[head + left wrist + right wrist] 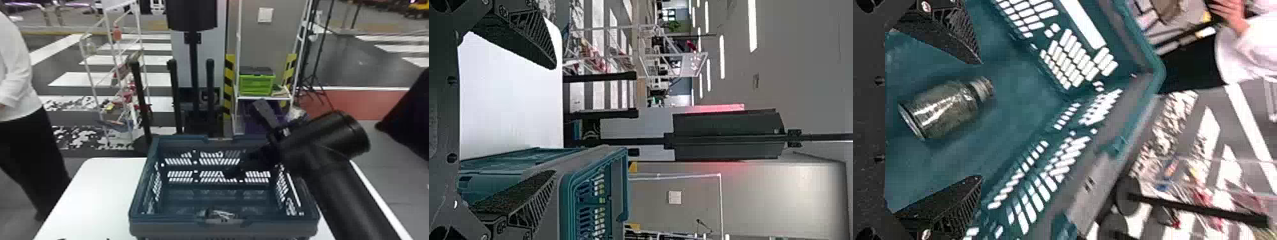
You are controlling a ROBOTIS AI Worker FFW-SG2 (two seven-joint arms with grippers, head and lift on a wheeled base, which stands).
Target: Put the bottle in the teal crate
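From my seat, the teal crate [172,221] sits on the white table [92,185], and I take it as centre of the clock. Behind the table, dark posts [141,95] stand from about 11 to 12 o'clock. A white rack [139,28] with small things stands farther off near 11, and a green box [257,85] rests on a shelf near 1. The crate's walls stand around the bottle [945,110], and my right arm [344,178] reaches over the rim at 3 o'clock. The bottle is inside the crate, lying on its side on the floor. In the right wrist view, it shows between the spread fingers of my right gripper [237,167], apart from both, with its neck pointing away from the palm. Nothing is pinched there. My left gripper [553,120] is near the crate, fingers also wide, holding nothing.
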